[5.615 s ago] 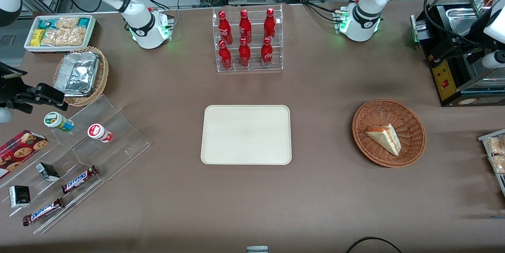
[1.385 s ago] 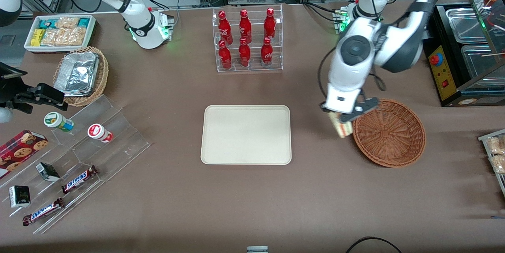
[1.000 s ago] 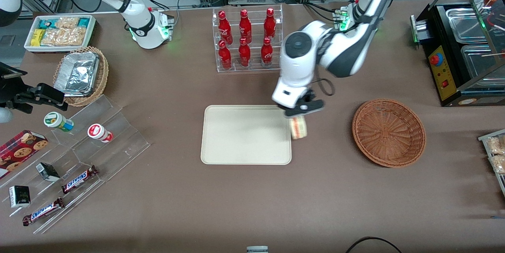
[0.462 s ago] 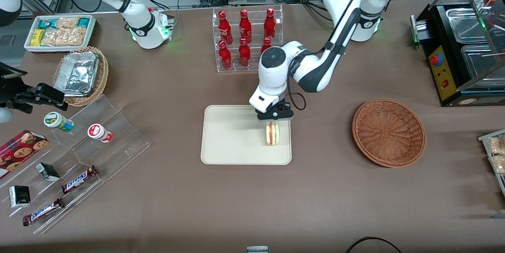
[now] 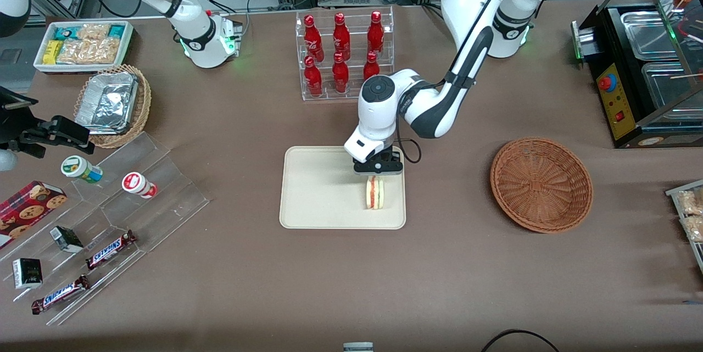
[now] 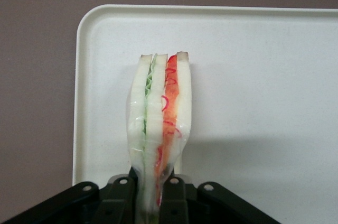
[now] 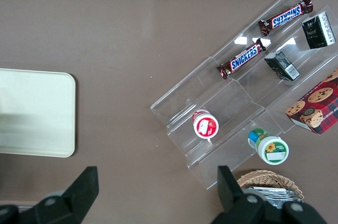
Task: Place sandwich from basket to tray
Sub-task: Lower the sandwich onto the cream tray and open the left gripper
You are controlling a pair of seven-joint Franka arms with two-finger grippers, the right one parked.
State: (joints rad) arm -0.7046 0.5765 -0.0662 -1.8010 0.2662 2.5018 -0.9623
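My left arm's gripper (image 5: 376, 172) is shut on the sandwich (image 5: 375, 193), which hangs edge-on over the cream tray (image 5: 318, 187), above the tray's part nearest the basket. In the left wrist view the sandwich (image 6: 158, 123) is a wrapped wedge with green and orange-red filling, pinched between the black fingers (image 6: 119, 200), with the tray (image 6: 253, 76) beneath it. Whether it touches the tray I cannot tell. The reddish-brown wicker basket (image 5: 541, 184) stands empty toward the working arm's end of the table.
A clear rack of red bottles (image 5: 344, 55) stands farther from the front camera than the tray. Acrylic steps with snack bars and cups (image 5: 104, 214), a tan basket with a foil container (image 5: 112, 105) and a white bin of packets (image 5: 82, 44) lie toward the parked arm's end.
The gripper carried the sandwich from the basket across to the tray. In the last half second it shifted slightly inward over the tray and nearer the front camera.
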